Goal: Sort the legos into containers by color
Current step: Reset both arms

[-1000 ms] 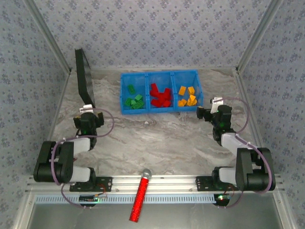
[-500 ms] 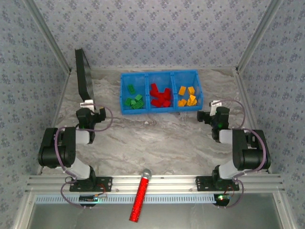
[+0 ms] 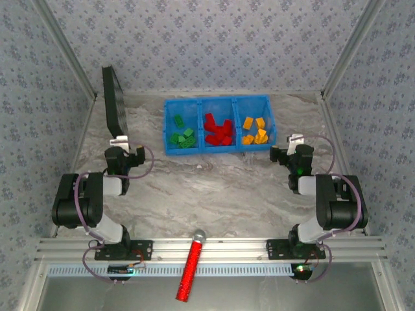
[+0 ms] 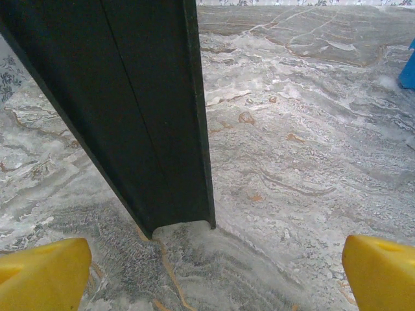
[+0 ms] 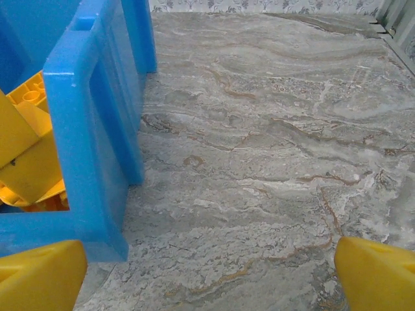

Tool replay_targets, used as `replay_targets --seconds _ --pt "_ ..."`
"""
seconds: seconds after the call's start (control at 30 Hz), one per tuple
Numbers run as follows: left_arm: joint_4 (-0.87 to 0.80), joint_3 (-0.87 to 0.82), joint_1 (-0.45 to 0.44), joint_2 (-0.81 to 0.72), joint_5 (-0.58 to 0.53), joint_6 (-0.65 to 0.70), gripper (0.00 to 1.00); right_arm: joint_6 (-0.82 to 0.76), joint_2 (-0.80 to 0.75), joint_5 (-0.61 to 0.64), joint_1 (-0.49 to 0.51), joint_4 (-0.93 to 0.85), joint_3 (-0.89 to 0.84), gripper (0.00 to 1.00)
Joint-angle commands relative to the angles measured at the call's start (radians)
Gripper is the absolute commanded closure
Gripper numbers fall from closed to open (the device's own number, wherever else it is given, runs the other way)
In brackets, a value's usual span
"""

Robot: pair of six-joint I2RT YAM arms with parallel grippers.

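black panel (image 4: 130, 97) upright just before the wide-open, empty left pincer (image 4: 211, 272); right pincer (image 5: 207, 275) likewise, beside blue tray (image 5: 97, 129)

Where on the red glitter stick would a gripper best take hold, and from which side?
Probably mid-shaft on the red glitter stick, from above, jaws closing across its narrow width. It lies flat across the front rail, long and thin, silver tip toward the table, so its long sides are free.

black panel (image 4: 130, 97): top cut off, left wrist view.
tray (image 5: 97, 129): cropped at left, right wrist view.
yellow legos (image 5: 23, 162): partly hidden behind the tray wall.
left fingers (image 4: 39, 275): bases cut off below.
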Motion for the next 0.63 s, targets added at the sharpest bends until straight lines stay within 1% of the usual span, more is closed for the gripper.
replay_targets --seconds 0.0,0.37,0.6 --pt "0.005 0.012 0.001 -0.011 0.02 -0.01 0.01 0.003 0.006 0.028 0.009 0.031 -0.012 0.0" --pt "0.006 0.012 0.001 -0.011 0.019 -0.01 0.01 0.003 0.01 0.019 0.006 0.014 -0.001 0.0" --pt "0.005 0.013 0.001 -0.01 0.02 -0.01 0.01 -0.001 0.01 0.035 0.014 0.026 -0.007 0.0"
